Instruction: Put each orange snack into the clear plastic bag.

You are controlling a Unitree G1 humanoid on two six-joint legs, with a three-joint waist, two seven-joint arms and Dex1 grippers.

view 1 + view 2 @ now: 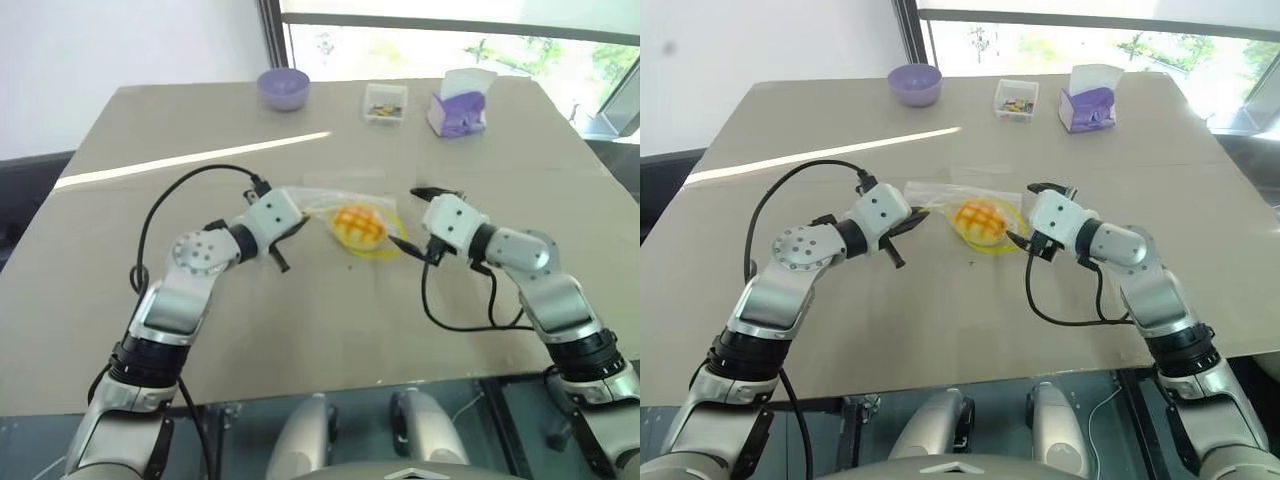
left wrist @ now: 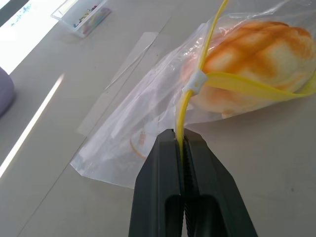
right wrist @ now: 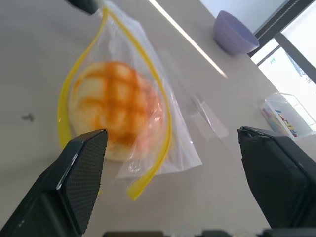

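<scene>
The orange snack [image 1: 359, 225] sits in the clear plastic bag [image 1: 330, 203] on the worktop [image 1: 300, 320], between my left hand [image 1: 290, 232] and right hand [image 1: 418, 232].

Left claw [image 2: 183, 148] clamped tight on the yellow seal strip [image 2: 190, 101] of the clear plastic bag [image 2: 148, 123]. Orange snack [image 2: 256, 64] sits inside the bag, which rests on the desk [image 2: 74, 207]. Small clear box of colourful bits [image 2: 84, 17] and a purple bowl edge [image 2: 4, 94] lie further off.

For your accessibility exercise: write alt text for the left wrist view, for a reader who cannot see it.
The left hand, shut, pinches the yellow seal strip of the clear plastic bag, which lies on the table with the orange snack inside its open mouth.
</scene>
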